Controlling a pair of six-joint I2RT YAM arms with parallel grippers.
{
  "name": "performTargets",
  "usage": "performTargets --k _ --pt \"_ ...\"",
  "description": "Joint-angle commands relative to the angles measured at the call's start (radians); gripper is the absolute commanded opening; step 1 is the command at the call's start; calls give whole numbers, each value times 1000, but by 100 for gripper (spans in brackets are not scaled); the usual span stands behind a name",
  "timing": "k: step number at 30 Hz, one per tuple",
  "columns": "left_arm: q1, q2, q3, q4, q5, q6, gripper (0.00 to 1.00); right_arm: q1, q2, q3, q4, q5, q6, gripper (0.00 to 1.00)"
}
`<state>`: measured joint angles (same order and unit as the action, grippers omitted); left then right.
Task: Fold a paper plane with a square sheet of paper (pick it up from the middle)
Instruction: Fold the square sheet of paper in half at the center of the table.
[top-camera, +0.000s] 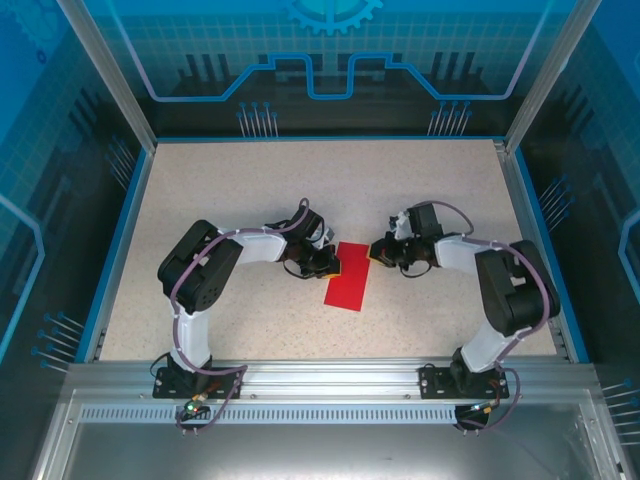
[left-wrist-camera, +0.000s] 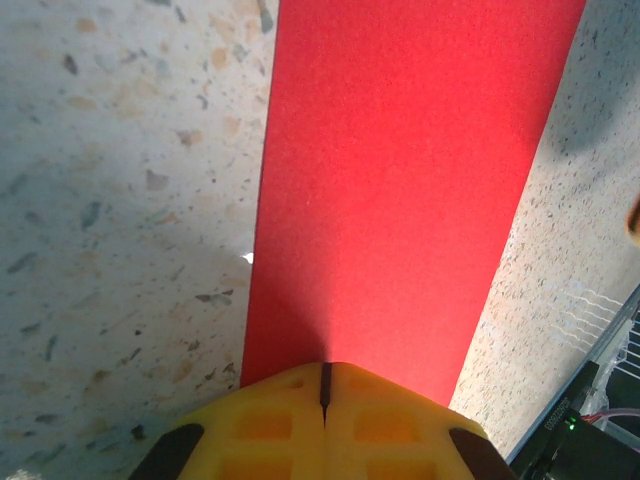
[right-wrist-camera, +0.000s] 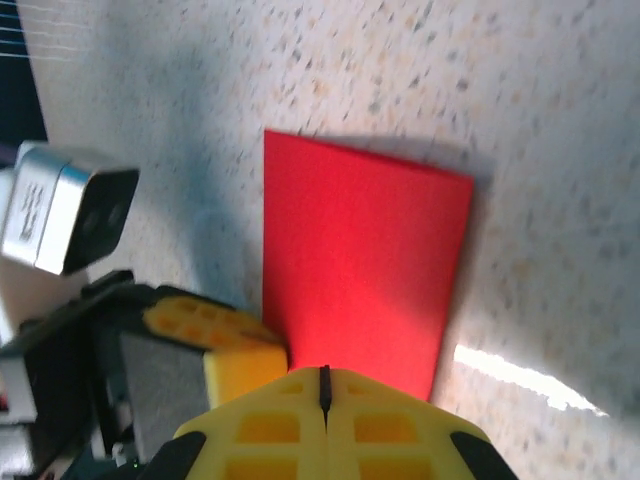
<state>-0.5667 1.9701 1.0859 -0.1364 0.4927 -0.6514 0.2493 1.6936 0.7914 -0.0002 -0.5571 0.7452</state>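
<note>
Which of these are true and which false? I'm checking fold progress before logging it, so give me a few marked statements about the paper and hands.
1. The red paper lies flat on the table. True.
2. It is already a pointed dart. False: it is a plain rectangle.
3. The left hand is shut. True.
4. The right hand is wide open. False: its fingers are together.
5. The paper sits between the two hands. True.

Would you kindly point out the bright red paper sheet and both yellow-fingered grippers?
bright red paper sheet (top-camera: 348, 280), top view, centre.
left gripper (left-wrist-camera: 325, 375), left wrist view, fingertip seam.
right gripper (right-wrist-camera: 325, 378), right wrist view, fingertip seam.
</note>
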Motion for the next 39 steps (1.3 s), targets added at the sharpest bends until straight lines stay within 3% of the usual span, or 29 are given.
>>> performTargets --k 1,14,20,28,33,39 --pt "-7 98 -50 -134 -120 22 0 -12 71 80 -27 -1 -50 2" --pt "-8 99 -56 -131 -118 22 0 -38 226 129 -48 36 -88 2" --pt "-8 92 -57 -130 -114 17 0 -43 146 133 -80 5 -96 4" --pt "-16 -6 -31 -137 -71 1 0 8 4 51 -147 23 -110 14" --pt "-16 -96 -17 -134 -78 -15 21 56 -69 -26 -196 105 -99 21" --pt "3 -149 -35 -131 -91 -31 31 121 -107 -79 -170 109 -59 22"
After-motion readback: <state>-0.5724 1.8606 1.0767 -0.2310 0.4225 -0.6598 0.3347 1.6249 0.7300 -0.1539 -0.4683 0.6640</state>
